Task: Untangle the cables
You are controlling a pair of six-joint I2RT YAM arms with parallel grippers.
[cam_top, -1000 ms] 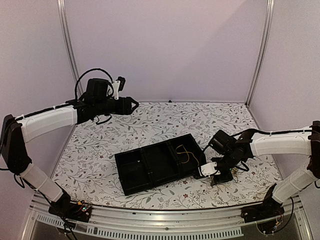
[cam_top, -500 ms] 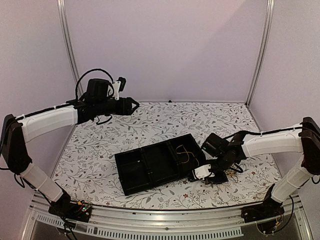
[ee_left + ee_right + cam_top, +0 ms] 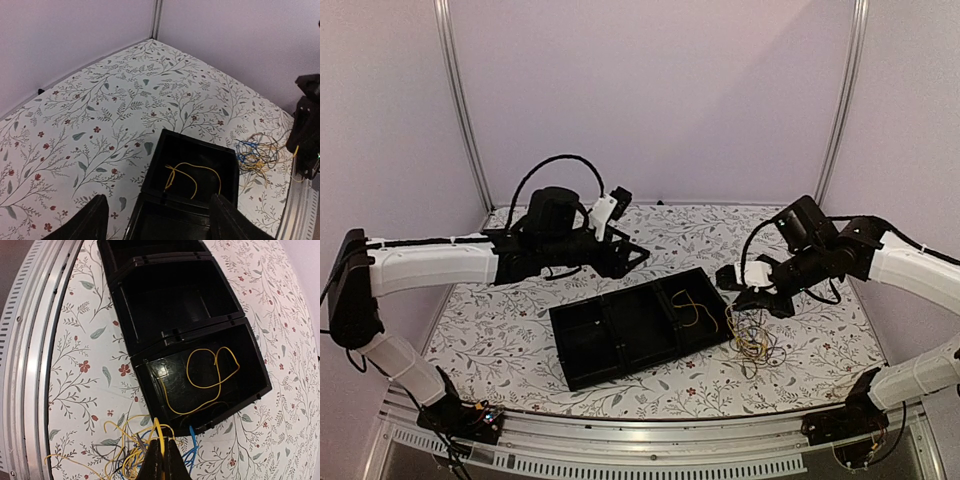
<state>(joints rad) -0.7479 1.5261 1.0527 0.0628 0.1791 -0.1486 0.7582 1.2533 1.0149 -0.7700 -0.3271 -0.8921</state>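
Note:
The cables are a tangle (image 3: 752,340) of thin yellow, blue and black wires on the table just right of the black tray (image 3: 585,345). My right gripper (image 3: 732,282) hangs above the tangle, shut on a yellow cable (image 3: 159,432) that rises from the heap (image 3: 125,450) into its closed fingertips (image 3: 162,460). One separate yellow cable (image 3: 692,308) lies looped in the tray's right compartment (image 3: 210,370). My left gripper (image 3: 638,255) hovers open and empty behind the tray, its fingers (image 3: 95,220) spread wide.
The tray (image 3: 175,295) has three compartments; its left and middle ones hold nothing. The metal rail (image 3: 30,365) runs along the table's near edge. Pale walls close in the flowered table (image 3: 100,100) on three sides.
My right gripper has shut on a yellow cable and risen from the table beside the tray, drawing strands up. My left arm has swung right and down toward the tray.

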